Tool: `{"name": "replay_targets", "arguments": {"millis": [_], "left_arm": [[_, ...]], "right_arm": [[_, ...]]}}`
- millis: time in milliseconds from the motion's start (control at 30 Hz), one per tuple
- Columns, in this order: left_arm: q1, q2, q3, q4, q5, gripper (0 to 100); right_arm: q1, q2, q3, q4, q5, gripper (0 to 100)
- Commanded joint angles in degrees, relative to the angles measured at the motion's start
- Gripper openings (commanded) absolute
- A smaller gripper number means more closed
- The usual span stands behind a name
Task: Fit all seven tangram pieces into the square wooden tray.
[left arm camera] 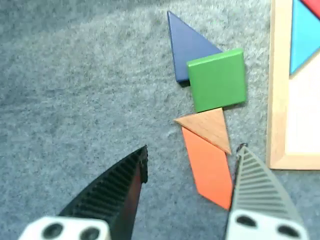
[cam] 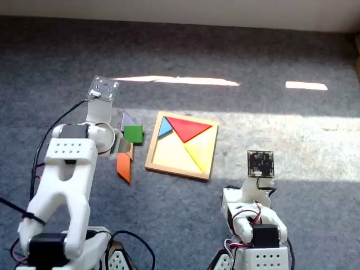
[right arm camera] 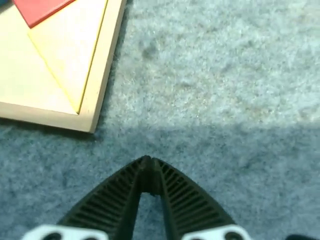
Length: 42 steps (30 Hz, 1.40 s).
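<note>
Released left gripper (left arm camera: 192, 152), jaws spread wide and holding nothing, set low over the counter (left arm camera: 75, 75) with the near end of the orange parallelogram (left arm camera: 210, 167) between the fingertips, closer to the pale finger than to the black one; presumably passing over that piece on the way to the loose ones farther ahead. Just ahead of the fingertips, touching the parallelogram's far end, a bare wooden triangle (left arm camera: 207, 129); farther ahead, a green square (left arm camera: 217, 80) against the corner of a dark blue triangle (left arm camera: 187, 47), seemingly lying over it. On the pale-finger side, close by, the square wooden tray (left arm camera: 276, 100), near enough for a short carry. Clenched right gripper (right arm camera: 150, 165), fingertips pressed together on nothing, above bare counter, the tray's nearest corner ahead and toward the left arm's side; probably parked clear of the other arm's working space. From the high view, the tray's whole interior: red triangle (cam: 187, 128), light blue triangle (cam: 164, 128) and yellow triangle (cam: 201, 151) seated, much pale floor unfilled, four pieces loose beside the rim. From the left wrist view, finer matters: jaw spread and contacts within the loose row, partly covered in the high view by the arm. From the right wrist view, closure of the fingertips.
</note>
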Motion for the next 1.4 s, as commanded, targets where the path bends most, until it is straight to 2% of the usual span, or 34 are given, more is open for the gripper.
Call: {"name": "replay_targets", "arguments": {"millis": [0, 200, 467, 767, 933, 1133, 1233, 1367], "left_arm": [[4.35, 6.99, -8.04, -0.7, 5.1, 28], [6.46, 17.36, -15.34, -0.79, 13.01, 34], [6.37, 26.42, -20.09, -0.97, 13.45, 34], [6.64, 33.63, -26.33, -0.62, 13.1, 22], [6.64, 33.89, -26.68, -0.62, 12.84, 18], [6.73, 33.19, -26.77, -0.62, 8.62, 14], [6.73, 29.32, -26.24, -0.53, 7.21, 13], [8.22, 21.41, -26.24, 3.96, 3.87, 14]], "right_arm": [[0.84, -0.66, 7.16, -1.71, 0.18, 0.5], [0.84, -0.66, 7.16, -1.71, 0.18, 0.5], [1.1, -0.66, 7.16, -1.71, 0.18, 0.5], [1.1, -0.66, 7.16, -1.71, 0.18, 0.5], [1.1, -0.66, 7.16, -1.71, 0.18, 0.5], [1.1, -0.66, 7.16, -1.71, 0.18, 0.5], [1.1, -0.66, 7.16, -1.71, 0.18, 0.5], [1.1, -0.66, 7.16, -1.71, 0.18, 0.5]]}}
